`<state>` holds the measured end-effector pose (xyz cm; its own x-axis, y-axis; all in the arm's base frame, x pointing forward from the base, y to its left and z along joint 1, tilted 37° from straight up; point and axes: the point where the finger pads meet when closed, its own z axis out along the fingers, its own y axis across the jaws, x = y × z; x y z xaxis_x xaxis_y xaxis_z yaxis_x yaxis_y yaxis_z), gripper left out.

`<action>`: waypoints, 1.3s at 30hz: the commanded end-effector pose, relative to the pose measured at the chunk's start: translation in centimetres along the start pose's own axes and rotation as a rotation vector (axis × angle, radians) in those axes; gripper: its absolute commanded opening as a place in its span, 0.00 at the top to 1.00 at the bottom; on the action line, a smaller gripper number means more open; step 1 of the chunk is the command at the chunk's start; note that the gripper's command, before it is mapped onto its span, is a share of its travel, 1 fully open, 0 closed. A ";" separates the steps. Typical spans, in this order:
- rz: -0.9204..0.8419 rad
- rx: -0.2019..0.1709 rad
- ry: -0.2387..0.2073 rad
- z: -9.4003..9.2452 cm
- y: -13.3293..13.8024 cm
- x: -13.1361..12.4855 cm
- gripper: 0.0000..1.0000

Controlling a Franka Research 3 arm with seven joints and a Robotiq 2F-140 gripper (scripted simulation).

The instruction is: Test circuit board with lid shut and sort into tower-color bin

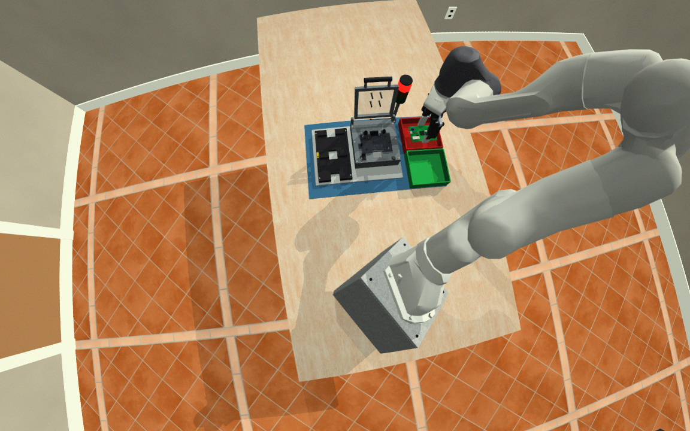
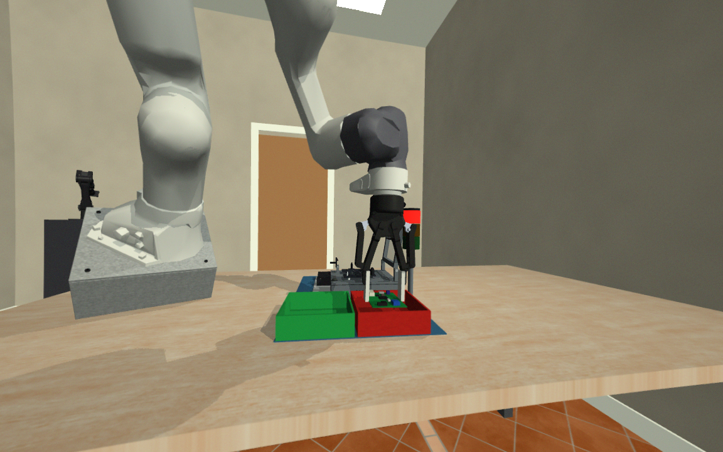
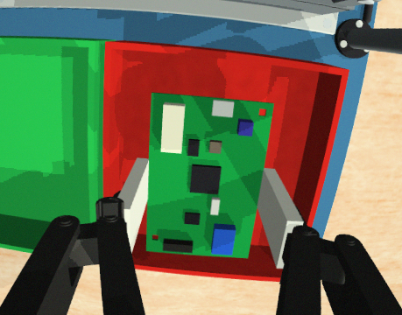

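Observation:
My gripper [image 1: 429, 130] [image 2: 385, 294] [image 3: 204, 183] is shut on the green circuit board [image 1: 417, 133] [image 2: 384, 301] [image 3: 207, 175], with its pale pads on the board's two long edges. It holds the board face up and level, down inside the red bin [image 1: 423, 145] [image 2: 392, 322] [image 3: 320, 122]. I cannot tell whether the board touches the bin's floor. The board's white connector end points toward the tester [image 1: 373, 151]. The signal tower [image 1: 404, 84] [image 2: 412, 216] shows red. The tester's lid [image 1: 374, 102] stands open and its plate is bare.
The green bin [image 1: 427, 169] [image 2: 313, 324] [image 3: 38, 122] stands right beside the red bin, on the arm base's side. The black tray [image 1: 331, 155] lies on the blue mat [image 1: 358, 187] beyond the tester. The tower's post [image 3: 370, 41] stands near the red bin's corner.

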<state>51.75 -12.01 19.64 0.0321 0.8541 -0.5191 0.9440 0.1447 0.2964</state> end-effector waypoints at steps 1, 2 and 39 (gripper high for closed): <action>0.017 -0.022 0.012 0.2 0.7 0.2 0.54; 0.017 -0.022 0.012 0.5 0.8 0.2 0.54; 0.017 -0.022 0.012 3.0 0.9 0.2 0.54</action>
<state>53.44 -13.06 17.25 0.0368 0.8618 -0.5060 0.9371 0.1461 0.3169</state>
